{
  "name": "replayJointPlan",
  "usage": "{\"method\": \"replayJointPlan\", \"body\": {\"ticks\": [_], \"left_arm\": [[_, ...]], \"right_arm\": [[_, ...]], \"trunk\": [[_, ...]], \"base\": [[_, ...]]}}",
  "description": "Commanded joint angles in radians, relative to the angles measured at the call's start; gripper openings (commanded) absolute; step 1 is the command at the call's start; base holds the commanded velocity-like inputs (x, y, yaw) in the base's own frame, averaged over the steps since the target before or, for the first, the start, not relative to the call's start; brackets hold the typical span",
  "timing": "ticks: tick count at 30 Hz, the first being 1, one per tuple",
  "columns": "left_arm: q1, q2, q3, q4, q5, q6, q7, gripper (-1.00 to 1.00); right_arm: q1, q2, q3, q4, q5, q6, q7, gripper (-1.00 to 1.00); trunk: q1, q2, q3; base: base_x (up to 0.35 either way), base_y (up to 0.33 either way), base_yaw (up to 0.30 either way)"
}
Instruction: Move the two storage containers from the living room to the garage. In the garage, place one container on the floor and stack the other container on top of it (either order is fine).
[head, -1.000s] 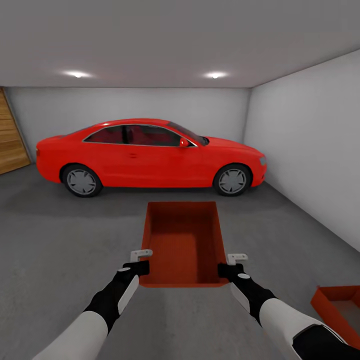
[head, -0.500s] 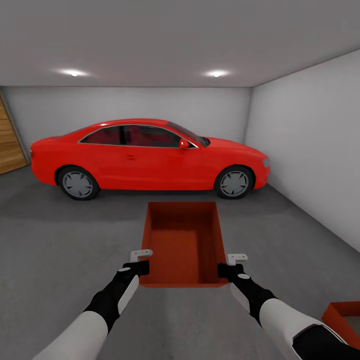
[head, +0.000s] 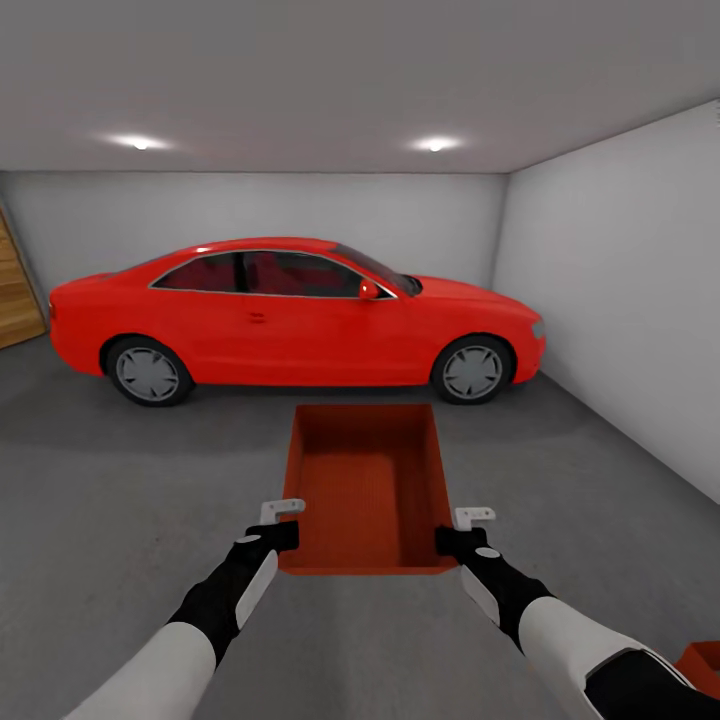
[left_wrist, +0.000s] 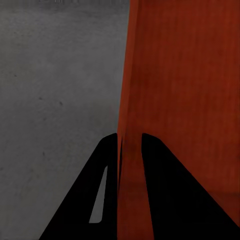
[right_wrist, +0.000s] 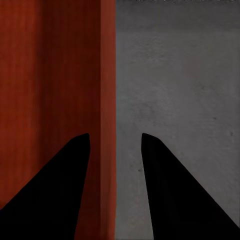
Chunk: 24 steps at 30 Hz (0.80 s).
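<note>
I am in the garage, over its dark grey floor (head: 120, 480). One red-orange storage container (head: 365, 480) hangs in front of me between both arms, open side up. My left gripper (head: 285, 522) is shut on its left wall; in the left wrist view the left gripper (left_wrist: 130, 136) pinches the red wall (left_wrist: 175, 75). My right gripper (head: 470, 525) straddles the right wall. In the right wrist view the right gripper (right_wrist: 115, 135) stands wider than the rim (right_wrist: 108, 75), with a gap on the outer side. A corner of the other storage container (head: 706, 662) rests on the floor at the lower right.
A red car (head: 290, 310) is parked across the room ahead, a short way past the carried bin. A white wall (head: 620, 300) runs along the right. A strip of the wooden plank door (head: 18, 295) shows at far left. Bare floor lies left of the bin.
The whole view has moved forward: the car looms slightly larger and the bin on the floor has slid almost out at lower right. The carried bin and both grippers keep their places.
</note>
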Motion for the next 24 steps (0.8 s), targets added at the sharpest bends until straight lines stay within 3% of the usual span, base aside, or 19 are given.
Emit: {"method": "replayJointPlan", "body": {"ticks": [1,4,19,24], "left_arm": [[-0.001,0.007,0.000,0.004,0.012,-0.002,0.012,-1.00],[-0.001,0.015,-0.020,0.010,0.037,-0.002,0.011,-1.00],[-0.001,0.021,-0.025,0.017,0.048,-0.003,0.012,-1.00],[-0.001,0.023,-0.034,0.017,0.059,-0.003,0.013,-1.00]], "right_arm": [[-0.001,0.003,0.003,0.007,-0.010,-0.005,-0.010,-1.00],[-0.001,0.004,0.011,0.008,-0.010,-0.005,-0.008,-1.00],[-0.001,0.004,0.006,0.008,-0.007,0.006,-0.006,-1.00],[-0.001,0.005,0.010,0.008,-0.009,0.006,-0.008,-1.00]], "trunk": [[0.001,-0.001,0.000],[0.001,-0.001,0.000],[0.001,-0.001,0.000],[0.001,-0.001,0.000]], "base": [[0.000,0.000,0.000],[0.000,0.000,0.000],[0.000,0.000,-0.003],[0.000,0.000,-0.192]]}}
